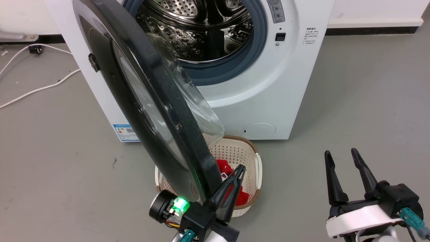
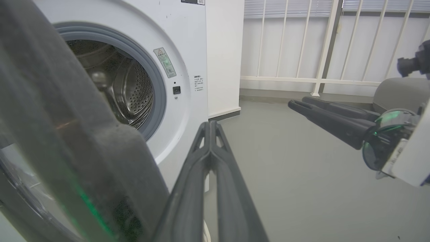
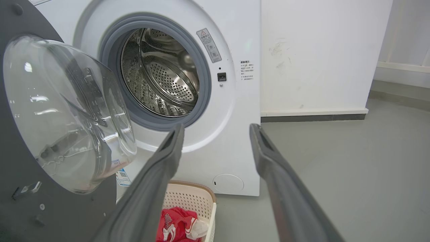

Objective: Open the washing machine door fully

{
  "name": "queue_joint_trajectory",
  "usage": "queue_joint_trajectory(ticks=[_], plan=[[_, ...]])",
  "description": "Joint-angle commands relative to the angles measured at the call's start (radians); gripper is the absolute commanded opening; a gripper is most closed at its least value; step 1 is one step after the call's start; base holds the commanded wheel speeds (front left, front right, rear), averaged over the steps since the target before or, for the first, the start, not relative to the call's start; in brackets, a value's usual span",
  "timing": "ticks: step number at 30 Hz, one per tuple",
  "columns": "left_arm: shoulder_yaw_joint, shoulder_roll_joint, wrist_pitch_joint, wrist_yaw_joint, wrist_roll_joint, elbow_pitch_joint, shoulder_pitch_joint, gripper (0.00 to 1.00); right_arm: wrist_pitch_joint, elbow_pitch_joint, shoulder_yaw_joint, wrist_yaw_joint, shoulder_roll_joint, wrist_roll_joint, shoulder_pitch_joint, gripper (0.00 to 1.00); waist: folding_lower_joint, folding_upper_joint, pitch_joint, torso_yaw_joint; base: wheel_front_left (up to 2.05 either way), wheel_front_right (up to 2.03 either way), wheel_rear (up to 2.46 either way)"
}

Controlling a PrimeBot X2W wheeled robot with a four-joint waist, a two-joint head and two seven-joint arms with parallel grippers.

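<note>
washing machine door (image 1: 151,111), glossy black disc

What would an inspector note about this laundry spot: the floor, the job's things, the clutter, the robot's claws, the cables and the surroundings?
Surface: grey floor, a few dark specks.
Job's things: washing machine door stands out from the washing machine, not folded back; no laundry seen in the drum.
Clutter: cream basket under the door, red cloth in it.
Grippers: left gripper shut, empty, beside the door's lower rim on its drum side; contact unclear. Right gripper open, empty, apart from everything.
Cables: white cable on the floor left of the machine.
Surroundings: white wall, dark skirting, white railing.
</note>
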Motion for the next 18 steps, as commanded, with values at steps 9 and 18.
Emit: queue_joint_trajectory(ticks=[9,18], plan=[[0.052,-0.002,-0.002,0.035,-0.005,-0.021,0.072,0.00,-0.002,0.009,0.012,0.000,0.003,0.022,0.000,1.00,0.0000,-0.0001,-0.006,0.019,0.00,0.00,0.00],[0.101,0.021,0.000,0.065,0.006,-0.047,0.141,0.00,-0.002,0.013,0.007,0.000,0.002,0.030,0.016,1.00,0.0000,-0.0001,-0.023,0.055,0.00,0.00,0.00]])
